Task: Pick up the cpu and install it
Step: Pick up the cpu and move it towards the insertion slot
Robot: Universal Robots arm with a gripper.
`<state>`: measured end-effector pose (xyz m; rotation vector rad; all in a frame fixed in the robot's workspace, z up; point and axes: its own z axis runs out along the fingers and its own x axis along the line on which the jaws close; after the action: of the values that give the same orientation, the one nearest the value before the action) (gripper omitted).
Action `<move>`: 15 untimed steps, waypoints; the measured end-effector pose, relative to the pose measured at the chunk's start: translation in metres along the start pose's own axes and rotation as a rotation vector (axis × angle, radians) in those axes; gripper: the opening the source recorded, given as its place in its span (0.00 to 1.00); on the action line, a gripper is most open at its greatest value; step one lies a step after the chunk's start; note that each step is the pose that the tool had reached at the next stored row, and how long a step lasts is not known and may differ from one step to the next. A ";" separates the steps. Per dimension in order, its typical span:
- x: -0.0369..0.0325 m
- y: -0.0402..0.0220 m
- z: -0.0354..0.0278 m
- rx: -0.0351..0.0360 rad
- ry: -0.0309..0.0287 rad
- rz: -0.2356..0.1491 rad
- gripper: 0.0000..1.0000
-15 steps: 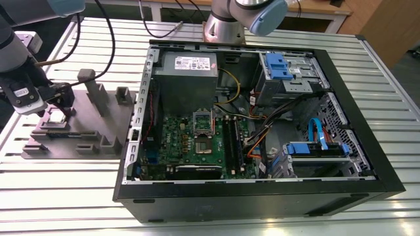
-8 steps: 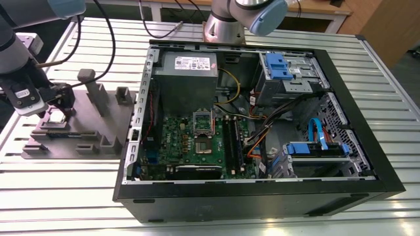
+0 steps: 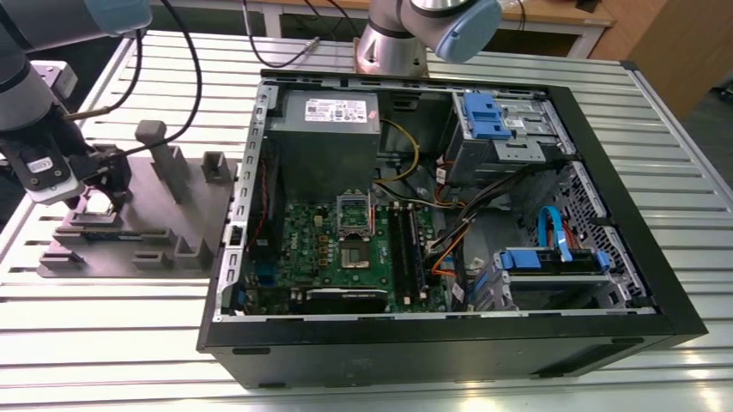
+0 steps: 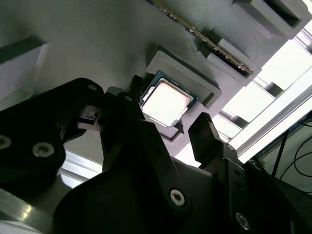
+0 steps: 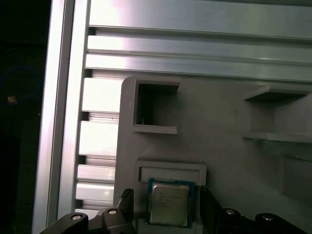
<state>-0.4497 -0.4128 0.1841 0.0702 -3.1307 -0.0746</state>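
**Second wrist view: tool [image 4: 169, 119] astride the cpu [image 4: 165, 102]**

Fingers apart, the tool flanks the cpu, which lies flat in a recess of the grey holder [image 4: 97, 44]. A good grasp wants it centred, closing evenly on opposite edges, without tilt.

Everything sits on a ribbed aluminium table [image 3: 653, 180], and its slats catch a lot of bright glare. In the exterior view there's a white-framed desk [image 3: 561, 24] at 12 o'clock, a wooden cabinet side [image 3: 675, 51] around 2 o'clock, and dark floor [image 3: 719, 129] at 3.
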 end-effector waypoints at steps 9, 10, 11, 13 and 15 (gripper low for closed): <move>-0.0001 0.0000 0.0021 0.0001 -0.0006 0.013 0.65; -0.0002 0.0000 0.0022 0.0000 -0.0007 0.016 0.65; -0.0003 0.0000 0.0025 0.0001 -0.0008 0.019 0.65; -0.0003 -0.0001 0.0025 0.0001 -0.0008 0.019 0.65; -0.0003 -0.0001 0.0025 0.0000 -0.0008 0.019 0.65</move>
<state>-0.4495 -0.4128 0.1815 0.0410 -3.1316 -0.0744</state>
